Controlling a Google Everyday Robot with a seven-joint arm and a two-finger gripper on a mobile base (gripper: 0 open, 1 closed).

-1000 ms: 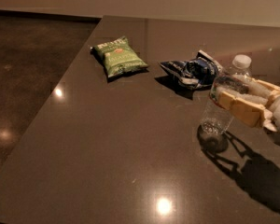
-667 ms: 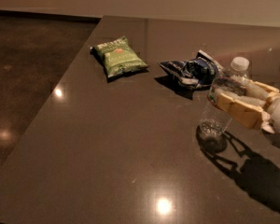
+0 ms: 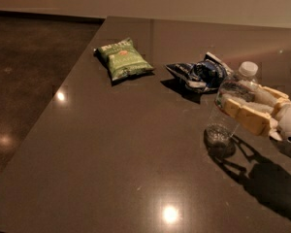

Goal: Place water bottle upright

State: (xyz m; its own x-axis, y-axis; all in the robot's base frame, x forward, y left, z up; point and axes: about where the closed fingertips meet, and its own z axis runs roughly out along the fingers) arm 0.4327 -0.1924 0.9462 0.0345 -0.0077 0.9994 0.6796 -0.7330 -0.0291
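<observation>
The water bottle (image 3: 228, 111) is a small clear ribbed bottle with a white cap. It stands nearly upright on the dark table (image 3: 116, 144) at the right, tilted slightly, cap up and base low over the tabletop. My gripper (image 3: 240, 103) reaches in from the right edge and its tan fingers (image 3: 247, 116) are opening around the bottle's middle. The label is hidden behind the fingers.
A green snack bag (image 3: 122, 58) lies at the back centre-left. A dark blue snack bag (image 3: 199, 74) lies just behind the bottle. The table's left edge runs diagonally, with dark floor (image 3: 24, 81) beyond it.
The bottle and gripper have barely moved; the fingers are opening, with the bottle still in the same near-upright pose.
</observation>
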